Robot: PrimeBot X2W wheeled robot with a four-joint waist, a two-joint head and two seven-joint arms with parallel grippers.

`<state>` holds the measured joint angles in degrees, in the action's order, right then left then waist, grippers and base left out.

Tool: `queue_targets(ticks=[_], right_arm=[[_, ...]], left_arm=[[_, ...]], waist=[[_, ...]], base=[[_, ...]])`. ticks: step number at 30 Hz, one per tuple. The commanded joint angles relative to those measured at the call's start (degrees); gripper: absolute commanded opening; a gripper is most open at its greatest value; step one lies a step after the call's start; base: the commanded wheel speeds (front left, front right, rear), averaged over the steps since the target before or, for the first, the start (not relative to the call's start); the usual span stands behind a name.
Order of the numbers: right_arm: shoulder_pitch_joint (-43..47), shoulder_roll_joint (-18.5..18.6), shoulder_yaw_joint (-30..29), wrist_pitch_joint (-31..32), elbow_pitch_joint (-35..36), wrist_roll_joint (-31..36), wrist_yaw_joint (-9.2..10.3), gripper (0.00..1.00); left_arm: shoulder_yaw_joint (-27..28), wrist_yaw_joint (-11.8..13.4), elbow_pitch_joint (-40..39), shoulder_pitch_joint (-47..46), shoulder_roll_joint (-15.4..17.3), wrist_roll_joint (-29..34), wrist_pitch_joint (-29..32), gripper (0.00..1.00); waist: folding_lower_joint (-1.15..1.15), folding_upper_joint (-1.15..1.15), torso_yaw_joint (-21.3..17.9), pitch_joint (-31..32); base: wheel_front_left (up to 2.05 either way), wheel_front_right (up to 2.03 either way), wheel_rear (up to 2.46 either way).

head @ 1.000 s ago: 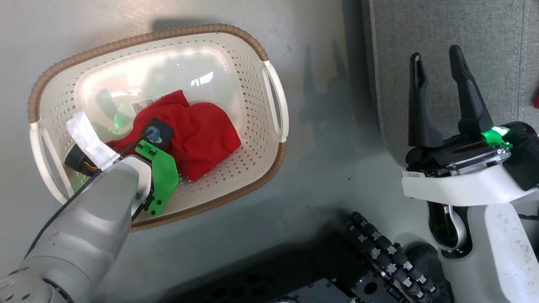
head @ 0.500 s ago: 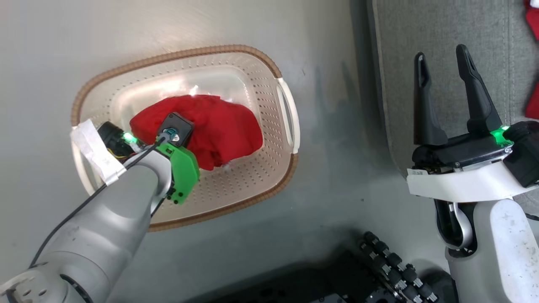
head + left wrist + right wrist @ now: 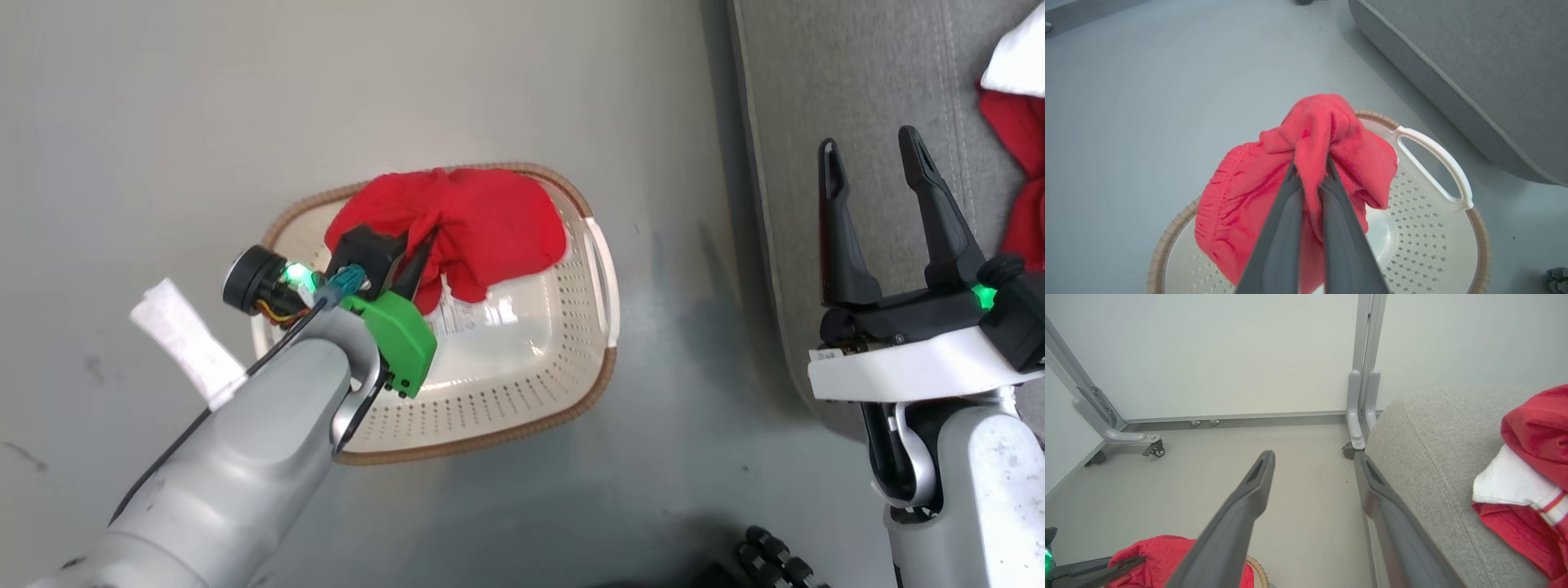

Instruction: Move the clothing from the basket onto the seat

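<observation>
- shorts (image 3: pixel 482 220), bright red with a gathered elastic waistband, hang bunched from the left gripper (image 3: pixel 1309 171), whose two dark fingers are pressed together on a fold of the cloth.
- in the left wrist view the cloth drapes down on both sides of the fingers, above the basket (image 3: pixel 531 371); whether its lowest fold touches the basket cannot be told.
- basket sits on the pale grey floor (image 3: pixel 245 98), near the seat (image 3: pixel 857 82) with a strip of floor between them.
- the basket's white base shows bare under the shorts, with a label sticker (image 3: pixel 461 314) on it.
- one white side handle (image 3: pixel 1437 155) of the basket faces the seat's edge.
- right gripper (image 3: pixel 869 143) hovers at the seat's near edge, fingers spread wide with nothing between them.
- shirt (image 3: pixel 1016 131), red with a white panel, lies crumpled on the seat, to the right of the right gripper and apart from it.
- in the right wrist view a thin red stripe shows on the shirt's white part, and a grey metal frame (image 3: pixel 1361 396) stands against the wall (image 3: pixel 1229 355) just beyond the seat's rounded corner.
</observation>
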<state>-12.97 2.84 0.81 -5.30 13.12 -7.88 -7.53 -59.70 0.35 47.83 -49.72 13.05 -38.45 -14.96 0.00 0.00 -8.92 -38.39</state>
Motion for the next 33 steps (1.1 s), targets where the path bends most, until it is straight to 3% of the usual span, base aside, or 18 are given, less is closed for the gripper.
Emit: queue_targets(ticks=[1,8,16,24,33], right_arm=[[1.1,0.1,-0.3,0.6,0.4,0.5,0.08,1.00],[4.3,0.1,-1.1,4.2,1.4,1.4,0.08,1.00],[7.5,0.1,-0.5,6.9,1.2,1.4,0.08,1.00],[10.3,0.1,0.7,8.8,0.4,0.9,0.08,1.00],[13.5,0.1,2.2,10.7,0.3,0.2,0.08,1.00]], left_arm=[[1.8,0.9,-3.0,1.9,1.1,1.1,-0.3,0.00],[12.3,4.1,-19.2,11.9,4.1,5.1,-0.3,0.00],[22.2,5.3,-31.7,20.1,4.8,9.3,-0.3,0.00],[28.6,3.9,-42.3,25.8,3.7,13.0,-0.3,0.00],[30.9,2.3,-48.6,31.1,3.1,15.2,-0.3,0.00]], waist=[[0.00,0.00,4.0,6.0],[0.00,0.00,6.7,13.7],[0.00,0.00,8.0,20.6],[0.00,0.00,8.3,26.6],[0.00,0.00,7.5,32.6]], base=[[0.00,0.00,0.00],[0.00,0.00,0.00],[0.00,0.00,0.00],[0.00,0.00,0.00],[0.00,0.00,0.00]])
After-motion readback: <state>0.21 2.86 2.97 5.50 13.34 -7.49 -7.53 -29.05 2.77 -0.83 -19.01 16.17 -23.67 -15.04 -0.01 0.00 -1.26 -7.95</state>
